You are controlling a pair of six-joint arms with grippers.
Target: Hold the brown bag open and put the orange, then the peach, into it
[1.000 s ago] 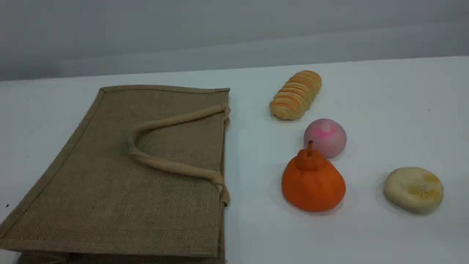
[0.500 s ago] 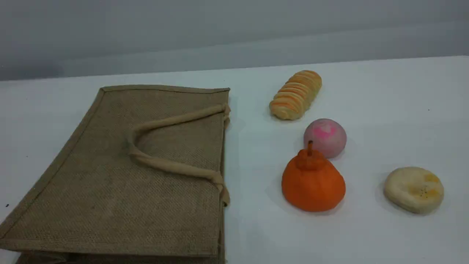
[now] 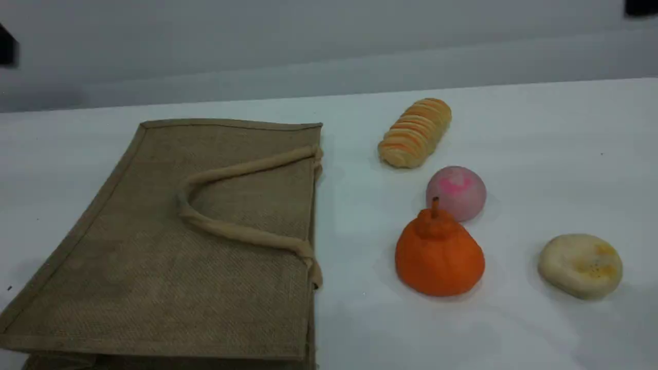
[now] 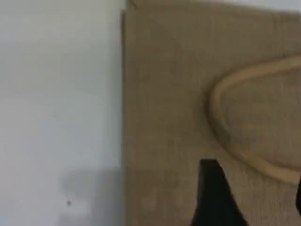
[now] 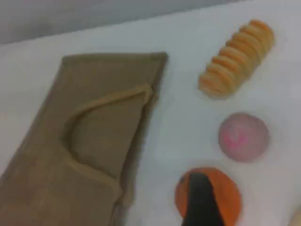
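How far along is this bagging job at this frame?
Nothing is done yet. The brown bag lies flat and closed on the table, handle untouched. The orange and the peach sit on the table beside it. Both arms hover above, holding nothing. Left: open the bag, load the orange, then the peach.

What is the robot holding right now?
Nothing. The brown bag lies flat, and the orange and the peach sit untouched on the table. Both end effectors hang above them, holding nothing.
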